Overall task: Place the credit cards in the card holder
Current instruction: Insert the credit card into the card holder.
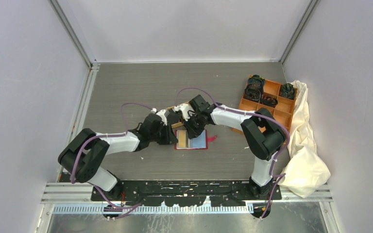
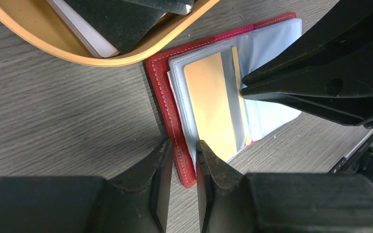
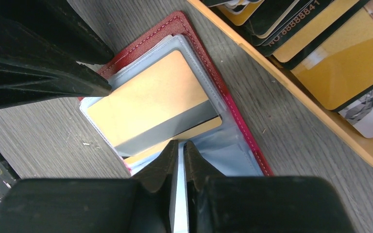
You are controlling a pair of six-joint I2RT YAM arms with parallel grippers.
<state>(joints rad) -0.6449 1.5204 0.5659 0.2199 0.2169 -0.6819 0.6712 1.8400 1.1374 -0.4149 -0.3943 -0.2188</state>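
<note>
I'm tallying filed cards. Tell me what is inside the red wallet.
A gold card with a grey stripe sits in a clear sleeve of the open red wallet. The card's yellowish edge shows beyond the stripe; whatever lies under is covered.

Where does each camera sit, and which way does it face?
Top external: above and behind, looking down at the table; both bases, left arm and right arm show.
Left wrist: on its arm, looking down past its jaws at the wallet; right jaws intrude.
Right wrist: likewise, past its jaws at the wallet; left jaws intrude.
Shared: both wrist views show the gold card and tray.
</note>
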